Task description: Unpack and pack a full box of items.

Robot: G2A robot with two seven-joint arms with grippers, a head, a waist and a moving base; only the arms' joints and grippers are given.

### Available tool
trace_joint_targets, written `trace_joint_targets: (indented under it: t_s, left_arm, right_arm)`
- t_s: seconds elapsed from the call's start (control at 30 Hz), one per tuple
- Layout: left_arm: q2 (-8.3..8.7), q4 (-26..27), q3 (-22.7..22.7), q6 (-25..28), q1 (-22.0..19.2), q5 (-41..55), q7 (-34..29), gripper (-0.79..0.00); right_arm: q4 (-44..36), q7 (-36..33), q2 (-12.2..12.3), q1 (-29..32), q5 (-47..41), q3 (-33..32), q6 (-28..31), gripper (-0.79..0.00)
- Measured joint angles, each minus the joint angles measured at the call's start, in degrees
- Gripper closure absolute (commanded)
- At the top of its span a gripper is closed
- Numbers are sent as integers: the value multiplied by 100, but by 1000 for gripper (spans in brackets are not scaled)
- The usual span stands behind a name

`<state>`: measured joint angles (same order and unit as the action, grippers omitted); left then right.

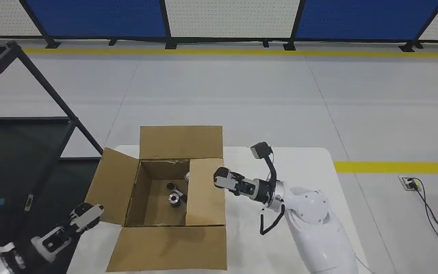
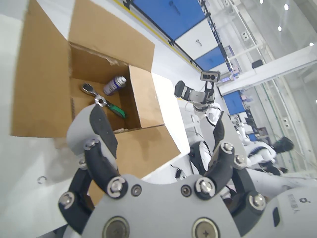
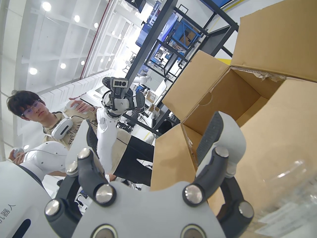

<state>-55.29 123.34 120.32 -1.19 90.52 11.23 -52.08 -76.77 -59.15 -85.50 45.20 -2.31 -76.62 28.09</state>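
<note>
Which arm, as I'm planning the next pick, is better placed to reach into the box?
Likely right. The right gripper hangs open over one flap of the box, nearer the can inside; the left gripper sits beyond the opposite flap's edge.

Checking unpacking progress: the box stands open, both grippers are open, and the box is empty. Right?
Not empty: the left wrist view shows a spray can, a ratchet and a green-handled tool inside the box. The rest is right.

We log a robotics lab in an open hall: glossy pale floor (image 1: 226,96) with a yellow line (image 1: 205,51), blue and white panels (image 1: 96,17) as fencing, black racks (image 3: 151,37) holding blue crates (image 3: 184,29), rows of ceiling lights (image 3: 46,6), a white bench (image 1: 308,161).
</note>
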Motion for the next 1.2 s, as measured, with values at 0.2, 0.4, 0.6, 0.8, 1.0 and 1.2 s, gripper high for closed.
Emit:
trace_joint_targets:
  t_s: [0.2, 0.4, 0.6, 0.8, 1.0, 1.2]
  left_arm:
    - [142, -1198, -1654, -603, -1637, -587, -504, -785]
    - [144, -1360, -1905, -704, -1857, -627, -534, -785]
    - [134, -1420, -2018, -706, -1842, -560, -469, -785]
    - [110, -1795, -2881, -648, -2364, -773, -528, -785]
    - [13, -2488, -3872, -633, -3134, -904, -404, -785]
    - [-138, -3182, -4660, -527, -3776, -714, -130, -785]
  right_arm:
    - [-868, 65, 190, 835, 308, -532, -329, -785]
    - [-1022, 364, 235, 1081, 460, -705, -812, -785]
    - [-1059, 402, 238, 1114, 417, -678, -775, -785]
    - [-1132, 69, 326, 1139, 165, -700, -520, -785]
    - [-1144, -258, 432, 1265, -33, -804, -268, -785]
    - [-1215, -283, 520, 1416, -73, -850, -127, -785]
